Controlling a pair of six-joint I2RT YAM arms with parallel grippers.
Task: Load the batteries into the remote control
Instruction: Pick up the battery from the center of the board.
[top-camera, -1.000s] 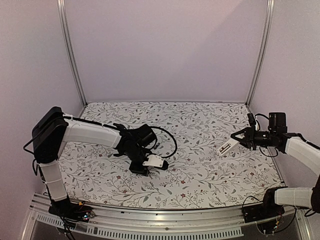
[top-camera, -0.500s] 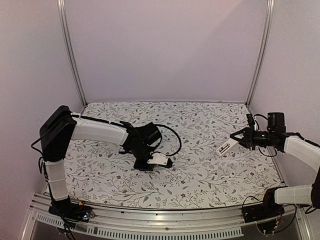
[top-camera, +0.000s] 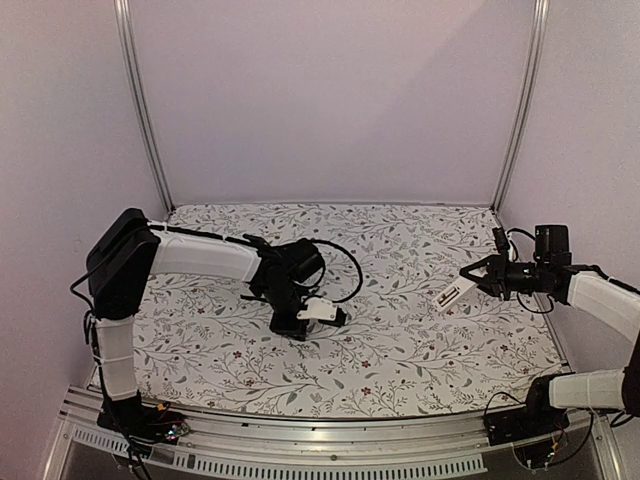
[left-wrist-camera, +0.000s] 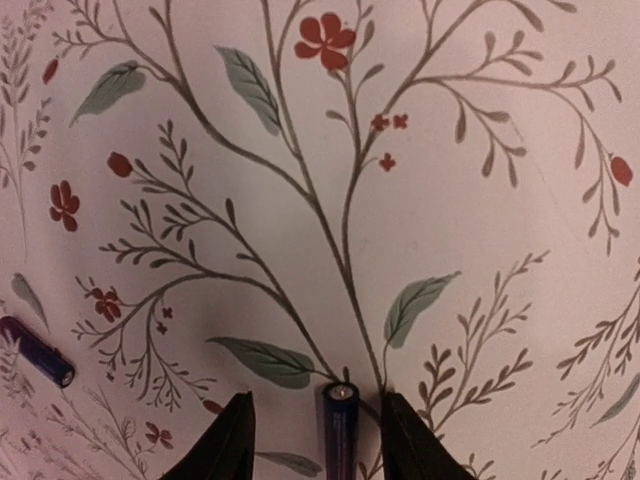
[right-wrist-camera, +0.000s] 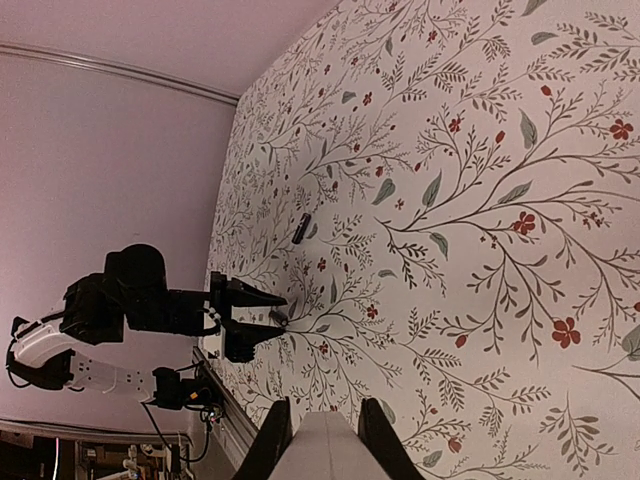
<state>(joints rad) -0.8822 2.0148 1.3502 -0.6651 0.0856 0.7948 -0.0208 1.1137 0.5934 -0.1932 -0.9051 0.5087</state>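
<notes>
My left gripper (top-camera: 312, 318) is low over the mat at centre left, jaws open. In the left wrist view one dark blue battery (left-wrist-camera: 341, 432) lies on the mat between the open fingers (left-wrist-camera: 228, 445), touching neither. The second battery (left-wrist-camera: 36, 351) lies on the mat to the left. My right gripper (top-camera: 474, 283) hovers at the right, shut on the white remote control (top-camera: 455, 295), which sticks out toward the middle. In the right wrist view the remote (right-wrist-camera: 326, 450) sits between the fingers, and both batteries (right-wrist-camera: 301, 228) (right-wrist-camera: 278, 318) show far off by the left gripper (right-wrist-camera: 262, 312).
The floral mat (top-camera: 400, 340) covers the table. A black cable (top-camera: 345, 275) loops behind the left wrist. Metal posts (top-camera: 140, 110) stand at the back corners and a rail (top-camera: 300, 440) runs along the near edge.
My left gripper has moved right and a little away from the near edge, low over the mat. The right arm with the remote has not moved.
</notes>
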